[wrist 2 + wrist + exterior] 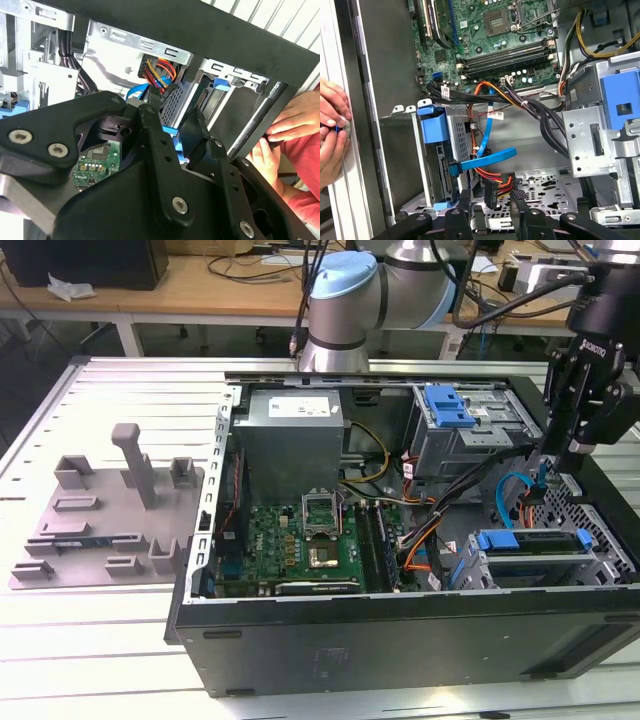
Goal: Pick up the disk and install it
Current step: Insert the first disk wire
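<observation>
Black pincer (pixel 491 196) hangs released and empty inside the open black computer case (pixel 400 640), right by the silver hard drive (pixel 525 542) with its blue plastic frame, slotted in the metal cage (pixel 608 558).

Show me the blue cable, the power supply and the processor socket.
blue cable (pixel 491 158): first wrist view, flat middle stretch.
power supply (pixel 290 455): exterior view, grey side.
processor socket (pixel 497 21): first wrist view, centre.
</observation>
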You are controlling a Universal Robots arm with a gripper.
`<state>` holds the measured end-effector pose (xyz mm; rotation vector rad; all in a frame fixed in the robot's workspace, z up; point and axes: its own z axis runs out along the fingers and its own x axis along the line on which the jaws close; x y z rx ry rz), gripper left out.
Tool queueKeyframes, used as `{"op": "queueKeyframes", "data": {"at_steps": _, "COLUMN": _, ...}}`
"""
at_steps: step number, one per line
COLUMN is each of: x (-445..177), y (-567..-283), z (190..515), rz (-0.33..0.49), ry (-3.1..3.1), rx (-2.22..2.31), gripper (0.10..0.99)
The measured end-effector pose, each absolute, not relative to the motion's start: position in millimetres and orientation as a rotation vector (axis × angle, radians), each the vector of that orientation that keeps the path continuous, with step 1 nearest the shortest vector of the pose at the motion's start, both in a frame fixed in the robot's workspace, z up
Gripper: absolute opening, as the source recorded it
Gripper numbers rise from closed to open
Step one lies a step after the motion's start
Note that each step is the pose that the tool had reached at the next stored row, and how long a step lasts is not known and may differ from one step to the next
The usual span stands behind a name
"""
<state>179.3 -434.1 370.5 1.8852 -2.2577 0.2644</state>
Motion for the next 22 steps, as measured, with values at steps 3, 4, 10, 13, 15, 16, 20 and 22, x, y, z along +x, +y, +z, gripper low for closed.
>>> {"op": "queueKeyframes", "data": {"at_steps": 3, "x": 179, "y": -434, "z": 368, "rz": 0.265, "ry": -2.257, "rx": 1.885, "gripper": 0.443}}
{"op": "queueKeyframes", "data": {"at_steps": 4, "x": 179, "y": -434, "z": 367, "rz": 0.265, "ry": -2.257, "rx": 1.885, "gripper": 0.443}}
{"op": "queueKeyframes", "data": {"at_steps": 10, "x": 182, "y": -434, "z": 362, "rz": 0.266, "ry": -2.256, "rx": 1.884, "gripper": 0.290}}
{"op": "queueKeyframes", "data": {"at_steps": 13, "x": 182, "y": -434, "z": 358, "rz": 0.273, "ry": -2.252, "rx": 1.881, "gripper": 0.290}}
{"op": "queueKeyframes", "data": {"at_steps": 15, "x": 182, "y": -434, "z": 357, "rz": 0.285, "ry": -2.246, "rx": 1.874, "gripper": 0.290}}
{"op": "queueKeyframes", "data": {"at_steps": 16, "x": 182, "y": -434, "z": 357, "rz": 0.294, "ry": -2.242, "rx": 1.868, "gripper": 0.290}}
{"op": "queueKeyframes", "data": {"at_steps": 20, "x": 182, "y": -433, "z": 353, "rz": 0.304, "ry": -2.247, "rx": 1.847, "gripper": 0.290}}
{"op": "queueKeyframes", "data": {"at_steps": 22, "x": 182, "y": -431, "z": 351, "rz": 0.302, "ry": -2.256, "rx": 1.834, "gripper": 0.290}}
